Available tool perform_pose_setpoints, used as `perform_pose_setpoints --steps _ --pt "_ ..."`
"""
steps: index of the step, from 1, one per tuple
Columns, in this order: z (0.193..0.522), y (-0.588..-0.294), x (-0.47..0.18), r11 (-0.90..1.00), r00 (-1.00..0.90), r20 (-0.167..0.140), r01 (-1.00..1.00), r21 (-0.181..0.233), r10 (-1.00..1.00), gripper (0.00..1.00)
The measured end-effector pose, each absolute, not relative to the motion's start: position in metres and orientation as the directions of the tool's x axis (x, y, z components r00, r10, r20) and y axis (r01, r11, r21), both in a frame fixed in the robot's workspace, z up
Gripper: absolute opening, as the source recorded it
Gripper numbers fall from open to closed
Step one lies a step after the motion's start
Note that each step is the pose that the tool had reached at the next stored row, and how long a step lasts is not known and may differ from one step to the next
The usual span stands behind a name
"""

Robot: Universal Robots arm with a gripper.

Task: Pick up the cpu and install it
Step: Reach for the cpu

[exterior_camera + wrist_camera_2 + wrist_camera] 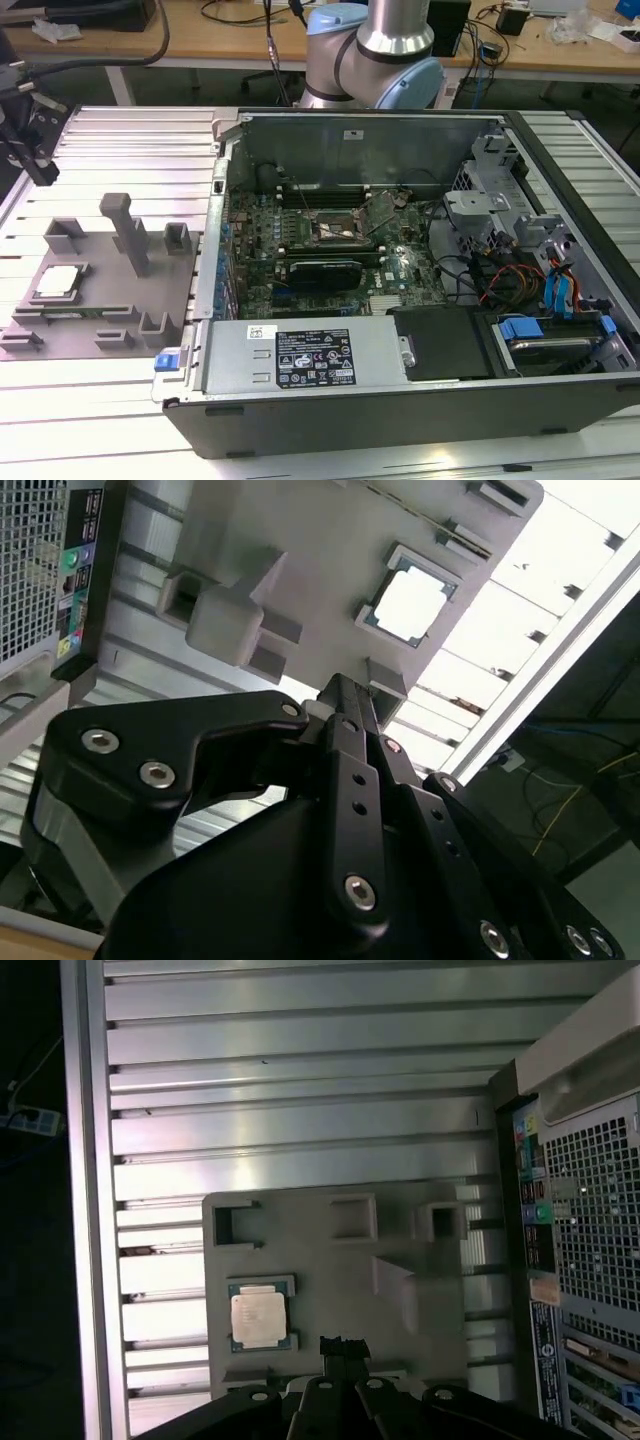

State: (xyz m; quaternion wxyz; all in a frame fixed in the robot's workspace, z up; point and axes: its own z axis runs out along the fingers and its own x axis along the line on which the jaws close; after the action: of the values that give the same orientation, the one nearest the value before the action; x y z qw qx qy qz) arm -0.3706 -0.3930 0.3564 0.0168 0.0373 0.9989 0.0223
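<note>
cpu (58,281) lies flat in grey holder (170,290) on ribbed worktop (120,150), exterior view's left | claw (343,1346) narrow, holding nothing, near holder, clear of chip | judgement: approach needs squaring over chip edges | socket (335,232) inside open computer case (400,400), exterior view's right

no readable text or signs anywhere

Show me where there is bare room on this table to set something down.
In the exterior view, bare ribbed table lies behind the grey fixture and in a strip before it, left of the computer case. The case is crowded with boards and cables; the fixture holds the cpu.
</note>
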Motion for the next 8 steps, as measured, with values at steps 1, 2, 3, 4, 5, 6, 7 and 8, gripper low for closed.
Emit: perform_pose_setpoints --steps 1,2,3,4,5,6,7,8 --pt "0.353 -0.393 -0.373 0.996 -0.997 -0.032 0.074 0.046 0.075 0.11" --pt "0.351 -0.393 -0.375 0.996 -0.997 -0.032 0.074 0.046 0.075 0.11" --pt "0.347 -0.393 -0.377 0.996 -0.997 -0.032 0.074 0.046 0.075 0.11" --pt "0.343 -0.393 -0.38 0.996 -0.997 -0.032 0.074 0.046 0.075 0.11" --pt "0.341 -0.394 -0.381 0.996 -0.997 -0.032 0.074 0.046 0.075 0.11" --pt "0.339 -0.394 -0.382 0.996 -0.997 -0.032 0.074 0.046 0.075 0.11" --pt "0.337 -0.394 -0.384 0.996 -0.997 -0.032 0.074 0.046 0.075 0.11" --pt "0.335 -0.394 -0.385 0.996 -0.997 -0.032 0.074 0.046 0.075 0.11"
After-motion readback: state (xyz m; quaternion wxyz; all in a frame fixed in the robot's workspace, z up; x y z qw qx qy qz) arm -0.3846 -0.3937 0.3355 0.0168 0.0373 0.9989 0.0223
